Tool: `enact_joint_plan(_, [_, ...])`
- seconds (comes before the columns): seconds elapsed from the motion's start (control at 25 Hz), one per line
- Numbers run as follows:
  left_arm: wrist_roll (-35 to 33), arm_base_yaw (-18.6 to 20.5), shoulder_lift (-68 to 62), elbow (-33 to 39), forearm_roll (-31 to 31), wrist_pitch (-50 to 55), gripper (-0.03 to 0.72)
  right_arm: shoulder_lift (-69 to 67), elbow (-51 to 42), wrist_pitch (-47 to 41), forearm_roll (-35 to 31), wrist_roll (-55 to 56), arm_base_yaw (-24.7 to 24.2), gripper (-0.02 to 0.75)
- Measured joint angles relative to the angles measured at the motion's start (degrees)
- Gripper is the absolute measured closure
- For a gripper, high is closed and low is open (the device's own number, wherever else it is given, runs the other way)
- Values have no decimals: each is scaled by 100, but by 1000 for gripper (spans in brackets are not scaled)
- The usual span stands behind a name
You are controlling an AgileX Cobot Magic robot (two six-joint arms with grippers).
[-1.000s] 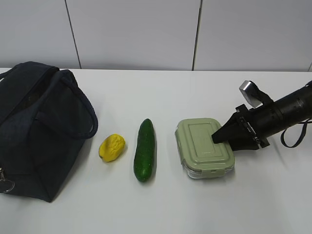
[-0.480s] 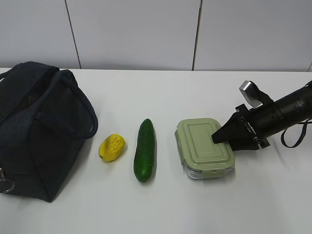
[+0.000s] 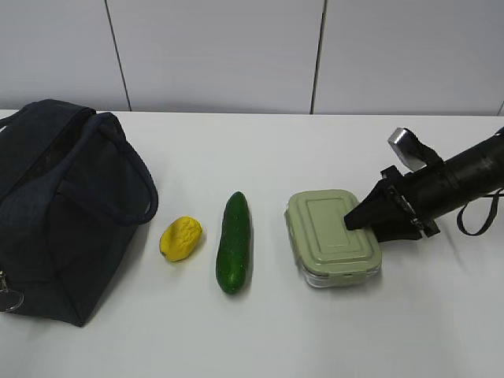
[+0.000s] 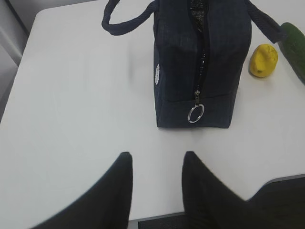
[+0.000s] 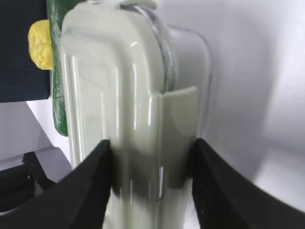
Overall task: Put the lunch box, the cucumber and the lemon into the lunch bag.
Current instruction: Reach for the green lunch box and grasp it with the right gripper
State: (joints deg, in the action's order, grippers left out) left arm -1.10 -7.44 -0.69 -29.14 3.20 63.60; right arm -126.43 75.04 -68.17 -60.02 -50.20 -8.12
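The lunch box [image 3: 331, 236] with its sage-green lid sits right of centre on the white table. My right gripper [image 3: 358, 220] is shut on its right end. In the right wrist view the two black fingers clamp the lunch box [image 5: 124, 95] from both faces, my right gripper [image 5: 151, 142] straddling its side clip. The cucumber [image 3: 234, 242] lies left of the box, and the lemon [image 3: 181, 239] left of that. The navy lunch bag [image 3: 55, 213] stands at the far left. My left gripper [image 4: 156, 157] hangs open over bare table, short of the bag's ring pull [image 4: 195, 113].
A grey panelled wall [image 3: 236, 55] runs behind the white table [image 3: 260, 339]. The bag's loop handles [image 3: 130, 177] arch toward the lemon. The table's left edge [image 4: 19, 67] shows in the left wrist view.
The lunch box and my right gripper have edged slightly to the right together. The bag, lemon and cucumber have not moved.
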Motion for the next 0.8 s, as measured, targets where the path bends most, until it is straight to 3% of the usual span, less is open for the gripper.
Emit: enact_joint_plan(0.8, [0, 0, 0, 0, 0, 0, 450, 82, 0, 114, 32, 69, 0, 361])
